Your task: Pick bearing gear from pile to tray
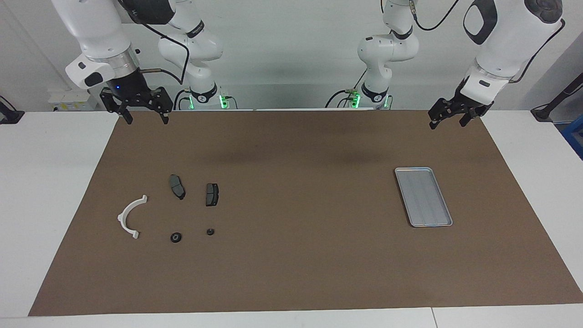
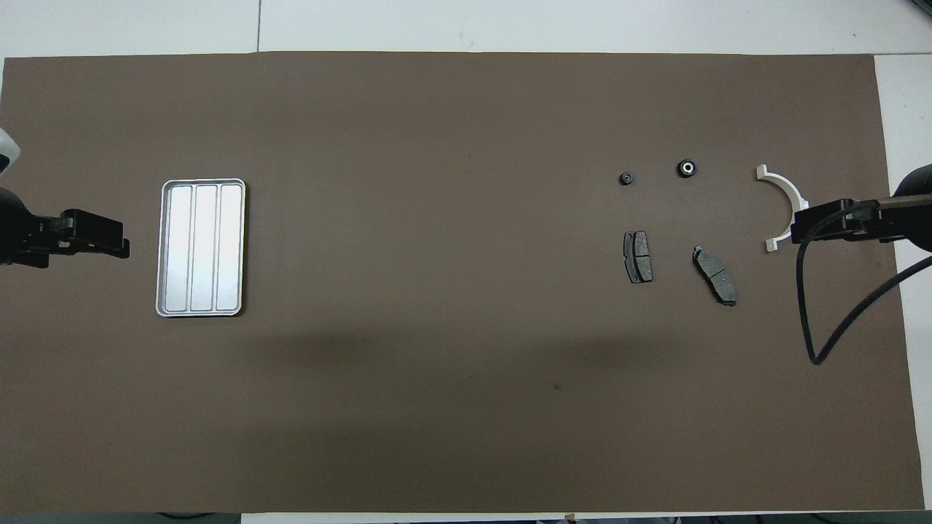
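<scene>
toward the right arm's end of the counter, on brown mat: pile with white half-ring bracket, two dark grey brake pads, and, farther from robots, larger black bearing gear beside smaller black round piece. toward the left arm's end: bare silver tray. raised over middles of mat's short edges: right gripper, jaws released; left gripper, jaws released, holding nothing.

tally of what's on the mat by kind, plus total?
Brake pads: 2
Small black round pieces: 2
White bracket: 1
Tray: 1, nothing in it
Total: 6
</scene>
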{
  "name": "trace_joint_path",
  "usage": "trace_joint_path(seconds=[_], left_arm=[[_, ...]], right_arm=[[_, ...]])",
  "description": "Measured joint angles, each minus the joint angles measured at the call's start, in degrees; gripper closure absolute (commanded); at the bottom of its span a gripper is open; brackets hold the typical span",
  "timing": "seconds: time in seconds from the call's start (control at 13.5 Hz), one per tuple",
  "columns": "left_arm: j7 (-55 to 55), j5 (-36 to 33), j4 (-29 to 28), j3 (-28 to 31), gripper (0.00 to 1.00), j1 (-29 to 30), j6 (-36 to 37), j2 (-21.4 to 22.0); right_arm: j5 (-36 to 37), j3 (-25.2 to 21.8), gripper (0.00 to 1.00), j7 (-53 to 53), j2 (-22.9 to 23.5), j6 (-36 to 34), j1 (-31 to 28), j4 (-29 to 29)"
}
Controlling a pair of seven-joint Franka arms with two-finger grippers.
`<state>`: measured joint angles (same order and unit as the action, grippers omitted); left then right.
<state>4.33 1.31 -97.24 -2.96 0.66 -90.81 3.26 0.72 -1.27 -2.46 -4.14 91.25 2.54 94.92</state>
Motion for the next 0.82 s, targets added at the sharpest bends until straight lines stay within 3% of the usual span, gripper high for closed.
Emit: trace_joint_path(seconds=[0.82], left_arm=[[0.00,0.00,0.00,0.00,0.00,0.00,0.00,0.00]], right_arm=[[0.00,0.01,0.00,0.00,-1.01,-0.01,0.01,-0.40]])
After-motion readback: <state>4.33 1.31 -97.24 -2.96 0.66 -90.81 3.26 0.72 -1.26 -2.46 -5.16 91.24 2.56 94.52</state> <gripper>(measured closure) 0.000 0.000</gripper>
